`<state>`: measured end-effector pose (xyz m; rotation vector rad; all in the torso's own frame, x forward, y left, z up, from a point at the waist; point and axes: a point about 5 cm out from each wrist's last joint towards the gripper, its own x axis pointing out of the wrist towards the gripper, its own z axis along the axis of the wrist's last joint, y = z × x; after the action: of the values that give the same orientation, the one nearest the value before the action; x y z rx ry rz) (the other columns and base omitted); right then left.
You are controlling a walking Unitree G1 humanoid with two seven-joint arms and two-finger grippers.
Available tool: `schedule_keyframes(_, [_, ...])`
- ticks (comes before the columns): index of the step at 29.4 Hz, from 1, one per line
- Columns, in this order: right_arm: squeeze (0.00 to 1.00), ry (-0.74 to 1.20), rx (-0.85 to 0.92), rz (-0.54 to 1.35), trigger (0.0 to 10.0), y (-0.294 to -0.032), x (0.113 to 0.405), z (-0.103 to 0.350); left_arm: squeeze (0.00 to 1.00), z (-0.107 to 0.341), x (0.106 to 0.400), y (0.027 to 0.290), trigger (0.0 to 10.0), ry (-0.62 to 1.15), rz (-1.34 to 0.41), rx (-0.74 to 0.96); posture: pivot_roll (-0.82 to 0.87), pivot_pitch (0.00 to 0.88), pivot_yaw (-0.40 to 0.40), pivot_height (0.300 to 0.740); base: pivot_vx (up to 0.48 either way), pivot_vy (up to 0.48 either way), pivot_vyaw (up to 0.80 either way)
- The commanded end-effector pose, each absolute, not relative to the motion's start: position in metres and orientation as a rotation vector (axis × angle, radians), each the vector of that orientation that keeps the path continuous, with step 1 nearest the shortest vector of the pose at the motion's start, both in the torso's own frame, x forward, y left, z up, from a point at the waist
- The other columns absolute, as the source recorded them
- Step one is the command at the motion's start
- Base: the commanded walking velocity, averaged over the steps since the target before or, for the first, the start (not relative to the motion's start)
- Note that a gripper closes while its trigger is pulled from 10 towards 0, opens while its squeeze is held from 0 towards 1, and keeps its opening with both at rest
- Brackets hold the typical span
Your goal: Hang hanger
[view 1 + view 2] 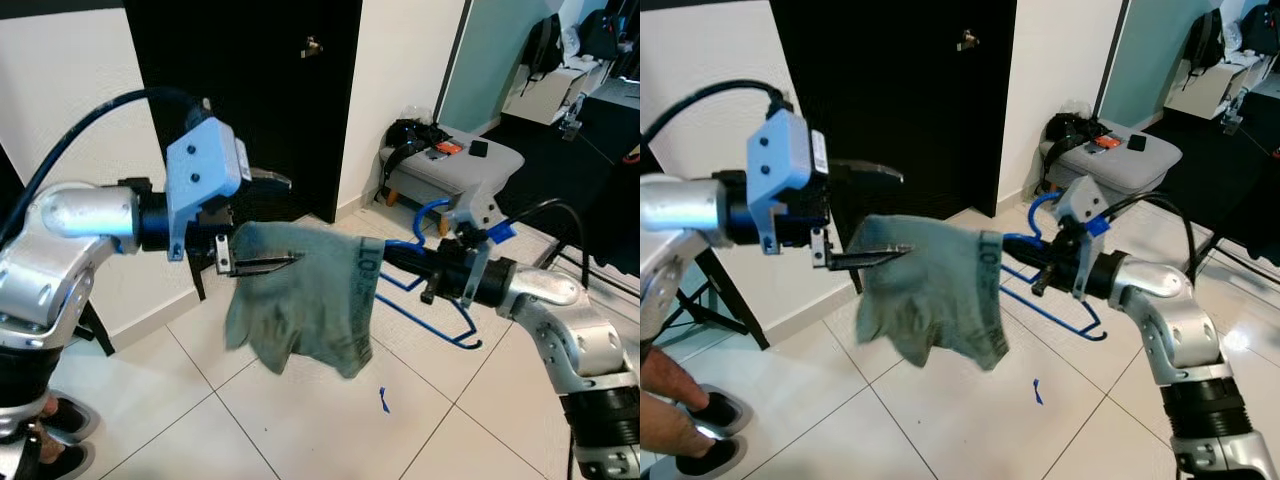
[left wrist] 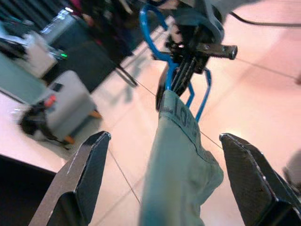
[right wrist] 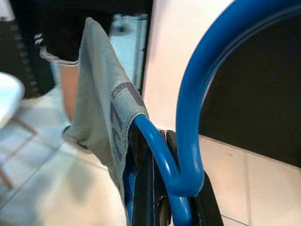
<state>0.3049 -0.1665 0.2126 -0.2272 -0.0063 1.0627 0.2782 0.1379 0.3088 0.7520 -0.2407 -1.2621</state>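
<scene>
A blue wire hanger point(image 3: 190, 122) is held out level in front of me, my right gripper point(image 1: 412, 262) shut on it just below the hook. A grey-green cloth point(image 1: 305, 300) is draped over the hanger's arm and hangs down above the tiled floor. My left gripper point(image 1: 262, 225) stands open at the cloth's free end, one finger above it and one finger point(image 1: 262, 266) in front of it. In the left wrist view the cloth point(image 2: 181, 174) runs between the two widely spread fingers point(image 2: 80, 183) without either pad touching it.
A black door point(image 1: 270, 90) stands behind the arms. A grey stool point(image 1: 450, 165) with small items on it is at the back right. A person's ankles point(image 1: 665, 395) and shoes point(image 1: 710, 455) are low on the left. A blue scrap point(image 1: 383, 401) lies on the tiles.
</scene>
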Motion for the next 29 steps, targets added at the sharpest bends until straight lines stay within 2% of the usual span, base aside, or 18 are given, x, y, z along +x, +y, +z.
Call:
schedule_keyframes(1, [0.00, -0.014, -0.259, 1.119, 10.0, -0.158, 0.301, 0.212, 0.00, 0.303, 0.279, 0.135, 10.0, -0.189, -1.316, 0.815, 0.04, 0.000, -0.031, 0.740, 0.000, 0.000, 0.00])
schedule_keyframes(12, [0.00, -0.027, -0.276, 1.196, 10.0, -0.139, 0.298, 0.211, 0.00, 0.282, 0.281, 0.125, 10.0, -0.070, -1.411, 0.877, 0.04, 0.000, -0.021, 0.740, 0.000, 0.000, 0.00])
schedule_keyframes(13, [0.00, -0.042, -0.277, 1.211, 10.0, -0.134, 0.297, 0.213, 0.00, 0.270, 0.284, 0.125, 6.7, -0.010, -1.414, 0.903, 0.04, 0.000, -0.019, 0.740, 0.000, 0.000, 0.00])
schedule_keyframes(14, [0.00, -0.042, -0.277, 1.211, 10.0, -0.134, 0.297, 0.213, 0.00, 0.270, 0.284, 0.125, 6.7, -0.010, -1.414, 0.903, 0.04, 0.000, -0.019, 0.740, 0.000, 0.000, 0.00])
schedule_keyframes(15, [0.00, -0.048, -0.278, 1.216, 10.0, -0.132, 0.297, 0.214, 0.00, 0.266, 0.286, 0.125, 4.8, 0.016, -1.410, 0.912, 0.04, 0.000, -0.019, 0.740, 0.000, 0.000, 0.00])
schedule_keyframes(16, [0.00, -0.048, -0.278, 1.216, 10.0, -0.132, 0.297, 0.214, 0.00, 0.266, 0.286, 0.125, 4.8, 0.016, -1.410, 0.912, 0.04, 0.000, -0.019, 0.740, 0.000, 0.000, 0.00])
schedule_keyframes(17, [0.00, -0.053, -0.279, 1.223, 10.0, -0.130, 0.296, 0.215, 0.00, 0.263, 0.287, 0.126, 2.7, 0.034, -1.408, 0.917, 0.04, 0.000, -0.018, 0.740, 0.000, 0.000, 0.00])
schedule_keyframes(18, [0.00, -0.053, -0.279, 1.223, 10.0, -0.130, 0.296, 0.215, 0.00, 0.263, 0.287, 0.126, 2.7, 0.034, -1.408, 0.917, 0.04, 0.000, -0.018, 0.740, 0.000, 0.000, 0.00])
schedule_keyframes(19, [0.00, -0.059, -0.278, 1.230, 10.0, -0.129, 0.296, 0.217, 0.00, 0.261, 0.290, 0.126, 0.0, 0.044, -1.392, 0.919, 0.03, 0.000, -0.016, 0.740, 0.000, 0.000, 0.00])
schedule_keyframes(29, [0.00, -0.091, -0.276, 1.245, 10.0, -0.122, 0.295, 0.223, 0.00, 0.251, 0.300, 0.132, 0.0, 0.099, -1.338, 0.949, 0.03, 0.000, -0.012, 0.740, 0.000, 0.000, 0.00])
